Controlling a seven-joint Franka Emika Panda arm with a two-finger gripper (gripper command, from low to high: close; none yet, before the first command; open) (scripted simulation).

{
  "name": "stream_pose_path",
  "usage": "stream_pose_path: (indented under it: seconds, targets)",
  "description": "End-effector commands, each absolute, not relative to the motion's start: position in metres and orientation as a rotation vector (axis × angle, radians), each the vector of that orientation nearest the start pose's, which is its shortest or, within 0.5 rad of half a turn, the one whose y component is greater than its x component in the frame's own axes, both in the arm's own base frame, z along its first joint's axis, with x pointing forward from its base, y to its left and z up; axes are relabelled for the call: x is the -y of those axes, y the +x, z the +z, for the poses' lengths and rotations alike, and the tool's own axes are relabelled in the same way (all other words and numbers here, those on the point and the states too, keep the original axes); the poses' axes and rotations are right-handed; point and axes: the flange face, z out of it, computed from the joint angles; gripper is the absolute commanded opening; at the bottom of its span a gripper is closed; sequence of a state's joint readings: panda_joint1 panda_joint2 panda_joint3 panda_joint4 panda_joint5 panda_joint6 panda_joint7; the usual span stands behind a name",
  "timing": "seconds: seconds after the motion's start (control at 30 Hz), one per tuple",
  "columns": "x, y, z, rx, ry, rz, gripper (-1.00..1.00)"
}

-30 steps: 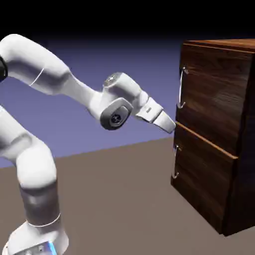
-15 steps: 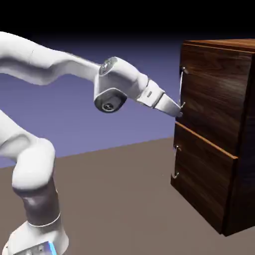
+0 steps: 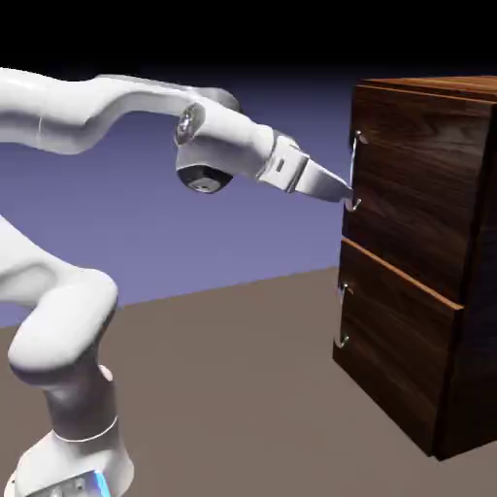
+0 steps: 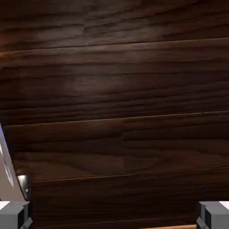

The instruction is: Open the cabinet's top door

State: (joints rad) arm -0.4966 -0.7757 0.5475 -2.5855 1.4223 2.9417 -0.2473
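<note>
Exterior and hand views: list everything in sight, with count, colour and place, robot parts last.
Cabinet: one, dark brown wood, exterior view's right.
Top door: one, dark brown, closed, above the lower door.
Lower door: one, dark brown, orange-brown top edge, below.
Bar handles: two, silver, upright, one on each door's exterior-view left side.
Floor surface: one, brown, beneath.
Arm: one, white, exterior view's left.
Gripper: one, grey fingertips, open, by the top door's handle.
</note>
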Motion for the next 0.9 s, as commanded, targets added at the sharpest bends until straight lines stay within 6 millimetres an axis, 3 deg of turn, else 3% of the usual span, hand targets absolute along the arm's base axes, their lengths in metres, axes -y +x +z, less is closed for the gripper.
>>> stream_pose_path:
  seconds: [0.0,0.43,0.87]
  targets:
    - [0.008,0.37,0.566,-0.958,-2.072,-1.417,0.0]
    - [-0.028,0.378,0.561,-0.876,-1.93,-1.572,0.0]
    - [-0.074,0.405,0.53,-0.803,-1.805,-1.729,0.0]
